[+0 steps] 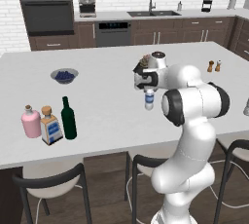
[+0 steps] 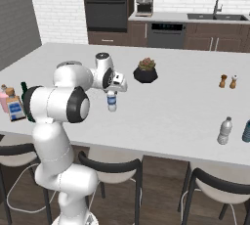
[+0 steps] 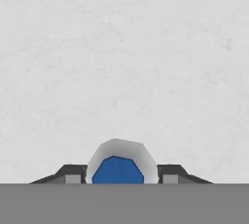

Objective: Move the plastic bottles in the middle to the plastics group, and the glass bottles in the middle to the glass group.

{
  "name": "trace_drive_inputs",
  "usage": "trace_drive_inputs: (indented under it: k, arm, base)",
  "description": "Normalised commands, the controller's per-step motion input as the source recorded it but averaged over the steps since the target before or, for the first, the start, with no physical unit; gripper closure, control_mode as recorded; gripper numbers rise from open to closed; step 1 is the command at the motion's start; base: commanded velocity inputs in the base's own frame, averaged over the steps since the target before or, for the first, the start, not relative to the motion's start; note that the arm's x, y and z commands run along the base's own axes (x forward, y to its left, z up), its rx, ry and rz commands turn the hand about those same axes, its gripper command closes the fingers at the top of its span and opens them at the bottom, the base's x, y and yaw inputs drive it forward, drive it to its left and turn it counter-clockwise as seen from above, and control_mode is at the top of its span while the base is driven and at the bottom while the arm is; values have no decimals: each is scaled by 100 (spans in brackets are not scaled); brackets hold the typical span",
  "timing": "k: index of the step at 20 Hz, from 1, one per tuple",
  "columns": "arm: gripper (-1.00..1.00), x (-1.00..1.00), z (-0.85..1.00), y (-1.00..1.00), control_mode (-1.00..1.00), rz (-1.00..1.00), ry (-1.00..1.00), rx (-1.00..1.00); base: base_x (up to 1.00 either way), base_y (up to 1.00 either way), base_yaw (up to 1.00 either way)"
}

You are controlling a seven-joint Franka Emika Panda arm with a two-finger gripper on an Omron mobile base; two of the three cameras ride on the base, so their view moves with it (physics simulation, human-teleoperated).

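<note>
My gripper [image 1: 148,90] [image 2: 112,92] points down over the middle of the white island and is shut on the top of a small clear plastic bottle with a blue label [image 1: 149,101] [image 2: 112,102]. I cannot tell whether its base rests on the counter or hangs just above it. In the hand view the bottle [image 3: 118,156] sits between the two dark fingertips [image 3: 73,174]. The tall dark green glass bottle [image 1: 68,119] stands at the front left beside the glass group: a pink corked bottle [image 1: 30,122] and a square blue-labelled bottle [image 1: 51,126]. A greyish-clear plastic bottle [image 2: 224,131] stands at the front right.
A bluish bottle [image 2: 246,132] stands at the right frame edge beside the greyish one. A dark potted plant [image 2: 145,71] sits behind the gripper. Salt and pepper shakers [image 2: 228,81] stand far right, a bowl of blue fruit [image 1: 64,76] at back left. Stools [image 1: 51,184] line the island's front edge.
</note>
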Motion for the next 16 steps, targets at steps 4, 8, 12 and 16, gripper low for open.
trace_drive_inputs:
  k: [4,8,12,16]
  arm:
    - [100,-31,25,-99,-100,-30,1,3]
    - [100,-39,4,-100,-100,-33,0,9]
    - [100,-43,0,-100,-100,-34,0,13]
    - [100,-53,1,-100,-100,-32,0,13]
  base:
    - [0,0,0]
    - [0,0,0]
    - [0,0,0]
    - [0,0,0]
